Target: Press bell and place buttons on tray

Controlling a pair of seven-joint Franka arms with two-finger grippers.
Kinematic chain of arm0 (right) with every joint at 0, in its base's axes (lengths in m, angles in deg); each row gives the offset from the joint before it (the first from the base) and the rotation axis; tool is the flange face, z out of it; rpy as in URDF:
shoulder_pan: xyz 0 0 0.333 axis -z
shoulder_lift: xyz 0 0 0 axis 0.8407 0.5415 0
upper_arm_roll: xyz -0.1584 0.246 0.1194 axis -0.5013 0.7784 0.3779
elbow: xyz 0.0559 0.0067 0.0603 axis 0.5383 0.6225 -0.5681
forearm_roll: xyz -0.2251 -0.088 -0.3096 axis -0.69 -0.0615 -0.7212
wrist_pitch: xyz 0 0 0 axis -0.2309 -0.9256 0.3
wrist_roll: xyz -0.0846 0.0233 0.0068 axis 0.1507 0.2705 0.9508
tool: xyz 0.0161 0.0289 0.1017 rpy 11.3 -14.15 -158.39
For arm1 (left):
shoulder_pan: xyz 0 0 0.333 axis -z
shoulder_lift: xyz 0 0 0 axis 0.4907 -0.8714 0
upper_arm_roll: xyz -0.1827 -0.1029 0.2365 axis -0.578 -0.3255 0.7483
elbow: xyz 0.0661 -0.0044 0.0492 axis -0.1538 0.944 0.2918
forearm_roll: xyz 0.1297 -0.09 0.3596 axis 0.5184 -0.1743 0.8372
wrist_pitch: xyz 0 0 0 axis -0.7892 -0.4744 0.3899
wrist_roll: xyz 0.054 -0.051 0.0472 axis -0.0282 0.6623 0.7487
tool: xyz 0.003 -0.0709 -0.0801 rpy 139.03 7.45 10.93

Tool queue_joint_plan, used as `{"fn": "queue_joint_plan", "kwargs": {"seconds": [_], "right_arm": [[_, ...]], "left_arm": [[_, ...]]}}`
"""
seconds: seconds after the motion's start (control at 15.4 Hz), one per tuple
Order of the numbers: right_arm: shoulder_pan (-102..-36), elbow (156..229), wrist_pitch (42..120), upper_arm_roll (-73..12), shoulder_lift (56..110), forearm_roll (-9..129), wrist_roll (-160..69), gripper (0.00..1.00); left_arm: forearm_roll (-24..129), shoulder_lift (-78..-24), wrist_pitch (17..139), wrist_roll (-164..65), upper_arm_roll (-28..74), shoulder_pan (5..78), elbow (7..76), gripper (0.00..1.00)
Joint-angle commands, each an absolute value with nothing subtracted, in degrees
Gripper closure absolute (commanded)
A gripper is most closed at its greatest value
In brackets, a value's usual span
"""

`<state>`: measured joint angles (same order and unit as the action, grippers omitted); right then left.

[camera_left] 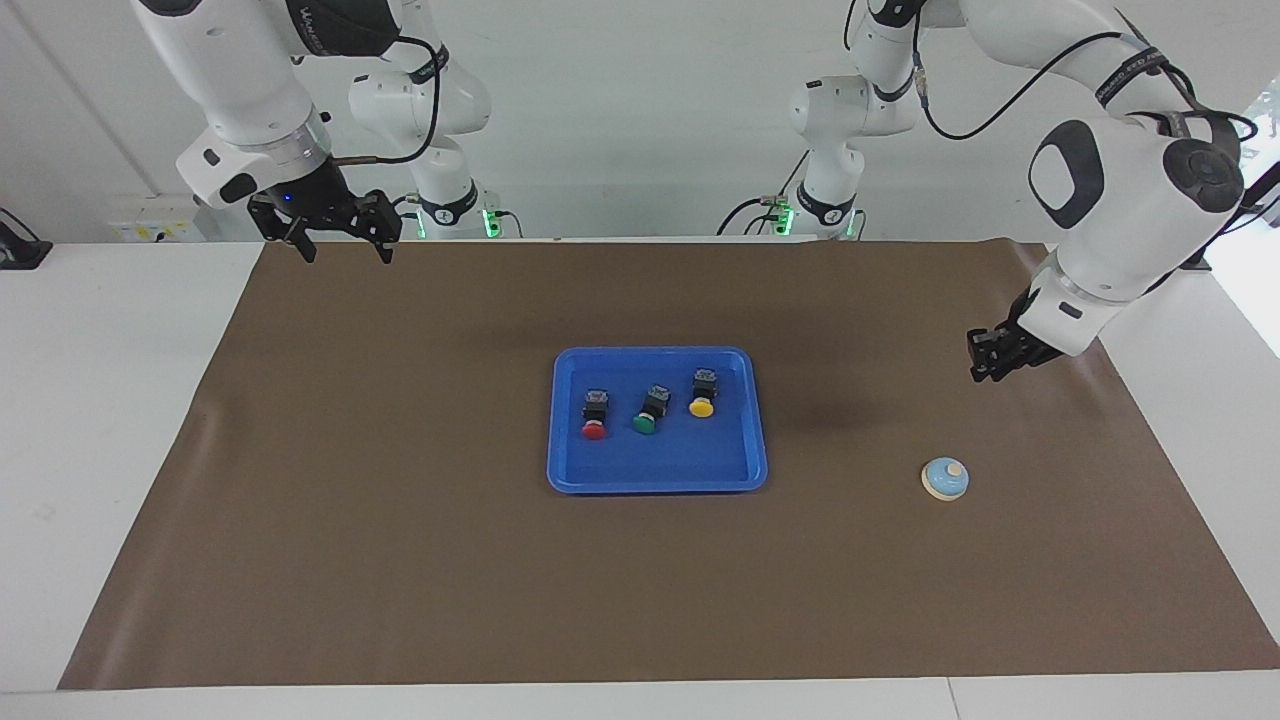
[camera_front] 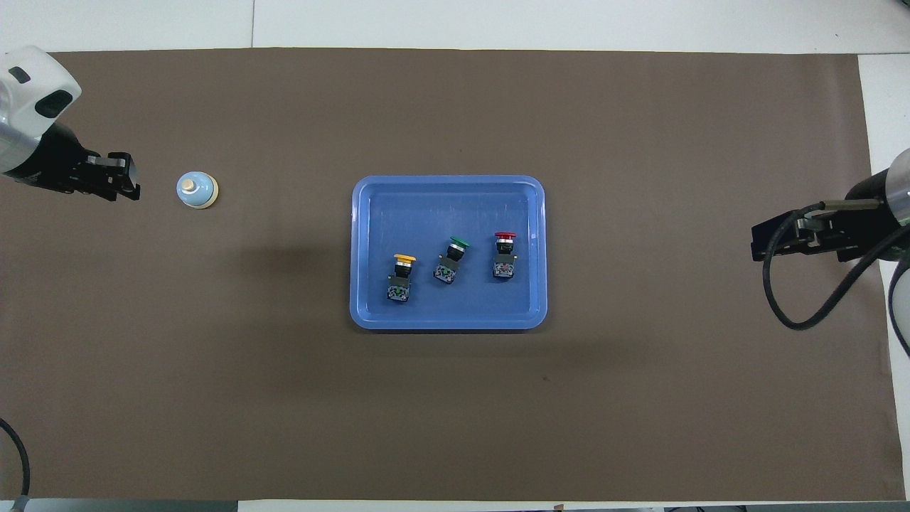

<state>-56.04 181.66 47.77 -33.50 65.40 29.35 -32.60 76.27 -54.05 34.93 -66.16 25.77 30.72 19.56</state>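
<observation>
The blue tray (camera_left: 655, 478) (camera_front: 448, 321) lies in the middle of the brown mat. Three buttons lie in it on their sides: the red one (camera_left: 594, 413) (camera_front: 504, 256), the green one (camera_left: 648, 410) (camera_front: 451, 260) and the yellow one (camera_left: 703, 392) (camera_front: 401, 278). The light blue bell (camera_left: 945, 479) (camera_front: 197, 190) stands on the mat toward the left arm's end. My left gripper (camera_left: 985, 362) (camera_front: 126, 178) is shut and empty, raised over the mat beside the bell, not touching it. My right gripper (camera_left: 345, 245) (camera_front: 759, 245) is open and empty, raised over the mat's edge at the right arm's end.
The brown mat (camera_left: 400, 560) covers most of the white table (camera_left: 100, 400). A black cable loops from the right arm (camera_front: 782, 306).
</observation>
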Motion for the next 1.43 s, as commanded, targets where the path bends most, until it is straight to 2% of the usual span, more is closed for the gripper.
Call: {"fn": "queue_joint_plan", "kwargs": {"seconds": [0.0,0.52,0.71,1.04,1.36], "right_arm": [[-55.1,183.0,48.5,-33.1,64.2,30.3,-32.3,0.0],[-55.1,183.0,48.5,-33.1,64.2,30.2,-32.3,0.0],[-55.1,183.0,48.5,-33.1,64.2,30.2,-32.3,0.0],[-55.1,183.0,48.5,-33.1,64.2,30.3,-32.3,0.0],[-55.1,183.0,48.5,-33.1,64.2,30.2,-32.3,0.0]], "left_arm": [[76.0,-54.6,31.8,-65.3,26.4,31.3,16.6,0.0],[76.1,-54.1,34.2,-65.4,26.4,30.9,17.9,0.0],[76.1,-48.3,36.5,-65.6,26.4,30.6,23.9,0.0],[76.1,-41.6,36.4,-65.8,26.4,30.7,29.7,0.0],[76.1,-37.0,33.3,-65.9,26.4,30.8,31.7,0.0]]}}
